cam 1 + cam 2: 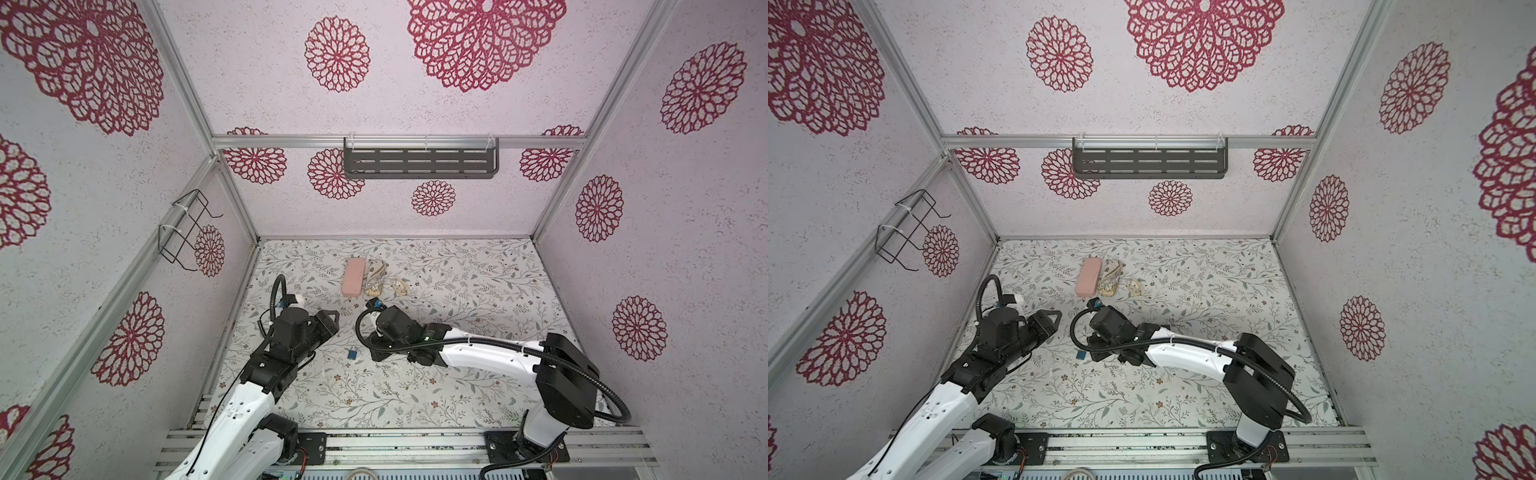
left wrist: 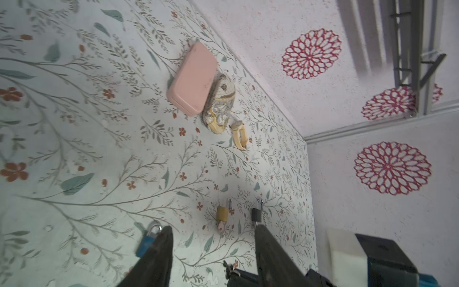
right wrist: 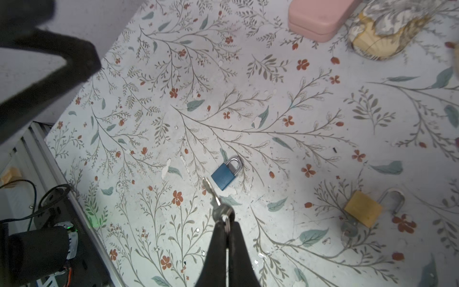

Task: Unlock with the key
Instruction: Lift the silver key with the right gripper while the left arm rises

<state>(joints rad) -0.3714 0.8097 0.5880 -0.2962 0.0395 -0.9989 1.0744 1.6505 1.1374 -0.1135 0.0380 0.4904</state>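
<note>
Metal key (image 3: pixel 211 192), pinched by its ringed head in the closed right jaws, is held with its tip well above the blue padlock (image 3: pixel 224 174), which lies flat and unbraced on the tabletop (image 3: pixel 273 154), shackle shut. The left jaws are held half open and empty nearby. A push from the blade could be expected to skid the loose lock away, or the key could be swivelled on its ring and the keyway missed. Farther off, a brass padlock (image 3: pixel 362 208) and a pink case (image 3: pixel 320 17) are seen.
</note>
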